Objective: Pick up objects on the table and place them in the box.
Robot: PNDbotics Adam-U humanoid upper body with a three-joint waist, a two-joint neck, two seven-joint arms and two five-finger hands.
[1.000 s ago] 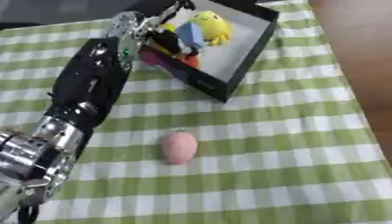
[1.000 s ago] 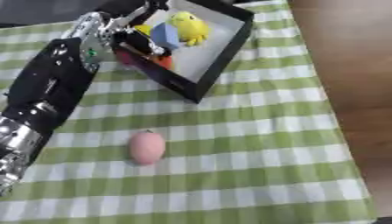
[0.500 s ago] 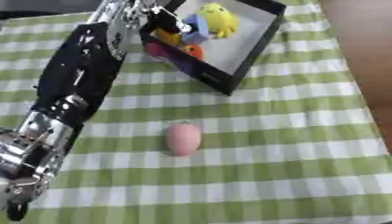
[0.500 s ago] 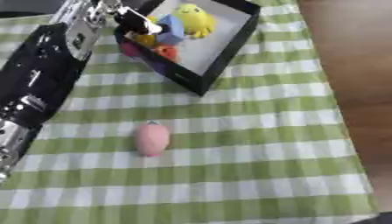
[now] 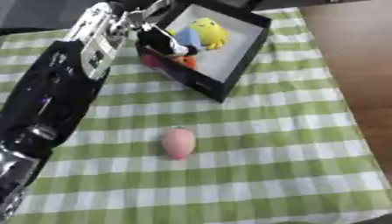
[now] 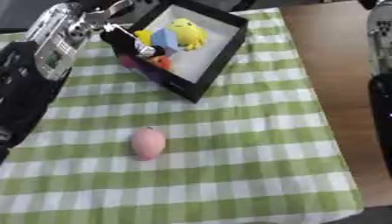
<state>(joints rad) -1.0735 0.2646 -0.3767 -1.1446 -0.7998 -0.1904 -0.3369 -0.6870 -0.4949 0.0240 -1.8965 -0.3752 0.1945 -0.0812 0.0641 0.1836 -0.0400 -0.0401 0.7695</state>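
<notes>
Box (image 5: 243, 57) black-walled, rounded pink object (image 5: 177, 142) on checked cloth (image 5: 268, 148)

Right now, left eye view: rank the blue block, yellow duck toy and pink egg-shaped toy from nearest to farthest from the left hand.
1. Blue block, inside the black box, just right of the left hand.
2. Yellow duck toy, further right inside the box.
3. Pink egg-shaped toy, on the checked cloth, well toward the near edge.

left arm — stretched far forward | left hand (image 5: 157, 19) — fingers blurred | right arm — at right edge
</notes>
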